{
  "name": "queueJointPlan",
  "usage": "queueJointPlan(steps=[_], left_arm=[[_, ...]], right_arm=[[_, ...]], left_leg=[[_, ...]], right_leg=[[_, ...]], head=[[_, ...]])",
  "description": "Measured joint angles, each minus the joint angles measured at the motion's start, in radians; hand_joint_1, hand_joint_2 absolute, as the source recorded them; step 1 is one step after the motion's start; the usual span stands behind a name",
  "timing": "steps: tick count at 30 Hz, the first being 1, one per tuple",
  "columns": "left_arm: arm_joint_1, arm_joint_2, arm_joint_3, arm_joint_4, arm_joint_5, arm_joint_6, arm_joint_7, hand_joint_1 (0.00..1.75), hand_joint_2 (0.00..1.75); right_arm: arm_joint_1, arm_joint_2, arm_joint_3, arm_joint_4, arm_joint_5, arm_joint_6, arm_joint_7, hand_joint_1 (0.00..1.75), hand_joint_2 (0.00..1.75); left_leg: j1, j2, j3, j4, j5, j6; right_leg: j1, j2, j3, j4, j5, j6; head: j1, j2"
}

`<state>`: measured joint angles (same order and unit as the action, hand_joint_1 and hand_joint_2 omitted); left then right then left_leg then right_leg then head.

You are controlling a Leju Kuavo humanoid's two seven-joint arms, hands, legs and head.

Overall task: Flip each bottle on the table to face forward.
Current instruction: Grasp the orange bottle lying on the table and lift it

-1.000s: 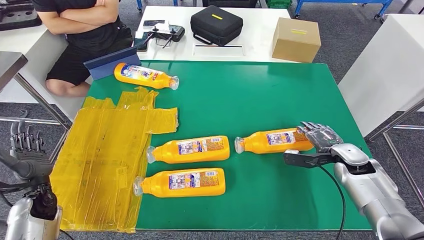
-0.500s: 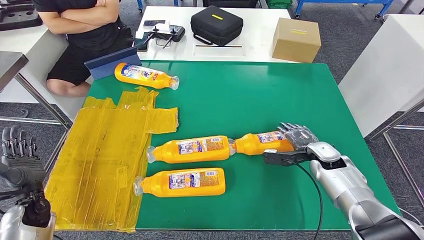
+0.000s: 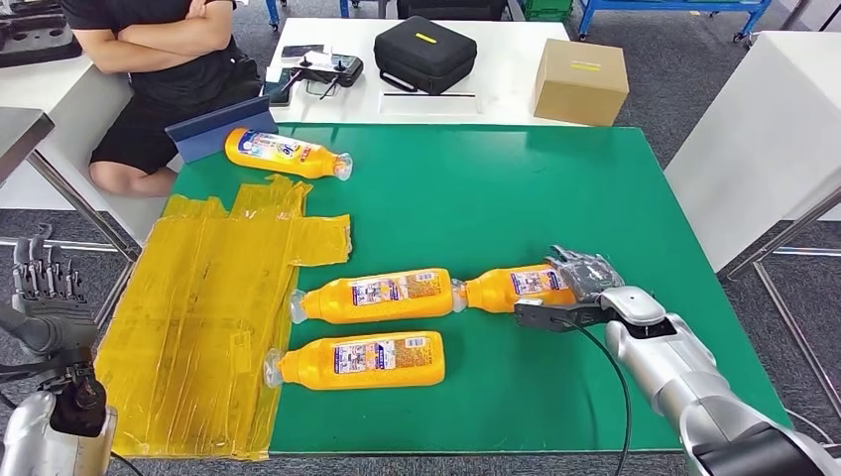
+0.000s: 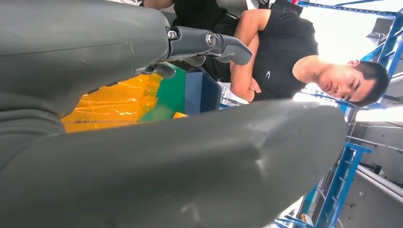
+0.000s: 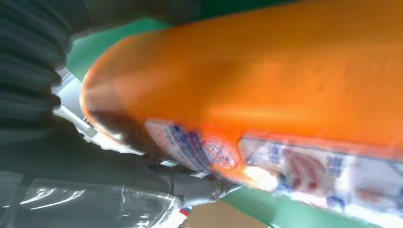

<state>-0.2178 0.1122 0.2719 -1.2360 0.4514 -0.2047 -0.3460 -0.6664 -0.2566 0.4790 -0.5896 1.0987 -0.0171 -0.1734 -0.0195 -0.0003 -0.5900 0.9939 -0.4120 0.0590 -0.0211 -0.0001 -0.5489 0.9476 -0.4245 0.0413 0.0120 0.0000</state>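
From the head view, four orange bottles lie flat on the green counter [image 3: 555, 178]. The right robot hand [image 3: 578, 281] grips the base end of the right-hand bottle [image 3: 516, 287], whose cap end touches the middle bottle [image 3: 375, 295]. A near bottle [image 3: 357, 360] lies just below that one, and a far bottle [image 3: 286, 153] rests near the seated person [image 3: 164, 69]. All four show labels upward, so I cannot judge which already face forward; most of the task looks open. The left robot hand [image 3: 42, 297] hangs off the counter beside the yellow sheet [image 3: 198, 307], fingers apart, holding nothing.

In the left wrist view, the left robot hand covers most of the frame, with slivers of sheet and counter behind.

In the right wrist view, the gripped bottle is blurred at close range; its label print is unreadable, and the fingers are mostly hidden behind it.
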Motion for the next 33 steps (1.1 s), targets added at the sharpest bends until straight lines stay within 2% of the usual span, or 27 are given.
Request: queueJointPlan(steps=[14,27,33], left_arm=[[0.015,-0.002,0.0,-0.002,-0.001,0.006,-0.001,0.0,0.0],[0.014,-0.002,0.001,-0.002,-0.001,0.007,-0.003,0.0,0.0],[0.028,-0.002,0.015,-0.009,0.002,0.007,-0.006,0.0,0.0]], right_arm=[[-0.031,0.04,-0.001,0.048,0.036,0.003,0.021,1.75,1.75],[-0.042,0.041,-0.001,0.064,0.042,0.003,0.014,1.75,1.75],[-0.043,0.025,-0.015,0.033,0.019,0.019,-0.019,1.75,1.75]], left_leg=[[0.001,0.001,0.003,0.0,0.001,-0.001],[0.001,0.001,0.003,0.0,0.001,-0.001],[0.001,0.001,0.002,0.0,0.002,-0.001]], right_leg=[[0.002,0.001,0.002,0.0,0.001,-0.001],[0.002,0.001,0.003,0.0,0.001,-0.001],[0.001,0.001,0.002,0.0,0.002,-0.001]], head=[[0.0,0.0],[0.0,0.0],[0.0,0.0]])
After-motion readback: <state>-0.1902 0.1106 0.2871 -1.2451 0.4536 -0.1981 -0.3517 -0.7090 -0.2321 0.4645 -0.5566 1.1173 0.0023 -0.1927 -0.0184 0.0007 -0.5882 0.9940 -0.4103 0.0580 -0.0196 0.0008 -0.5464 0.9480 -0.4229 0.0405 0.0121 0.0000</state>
